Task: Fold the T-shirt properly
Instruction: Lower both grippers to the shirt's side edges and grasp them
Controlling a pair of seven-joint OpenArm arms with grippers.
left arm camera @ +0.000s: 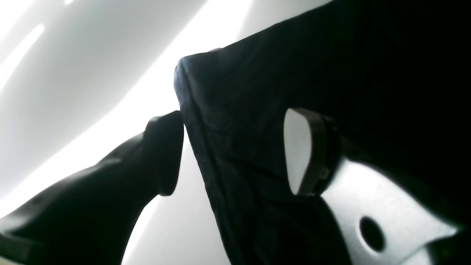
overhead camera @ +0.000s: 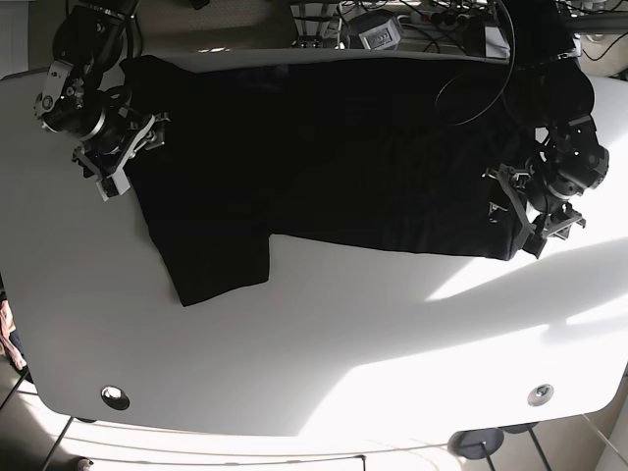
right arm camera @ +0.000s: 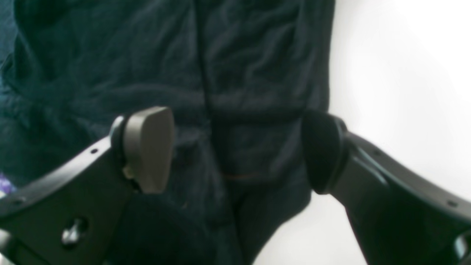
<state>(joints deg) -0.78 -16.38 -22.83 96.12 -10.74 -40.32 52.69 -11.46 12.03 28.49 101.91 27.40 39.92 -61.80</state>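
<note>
- The dark T-shirt (overhead camera: 324, 147) lies spread across the far half of the white table (overhead camera: 324, 343), its long axis running from one arm to the other, with one sleeve (overhead camera: 221, 260) hanging toward the near edge.
- Our right gripper (right arm camera: 235, 151) stands spread over the shirt's edge; in its wrist view fabric fills the gap between the two pads (right arm camera: 149, 147), and bare table shows just past the outer one.
- Our left gripper (left arm camera: 235, 151) is partly open, and a raised fold of cloth (left arm camera: 228, 121) shows between its pads (left arm camera: 165, 151). One pad hovers above the fabric; we cannot tell whether the other touches it.
- We judge that neither gripper is pinching yet.
- Each arm sits at its own end of the shirt, so neither is nearer overall; the cloth lies below each pair of fingers.
- The coming move, as we read it, depends on both ends being closed on together and carried across the short axis.
</note>
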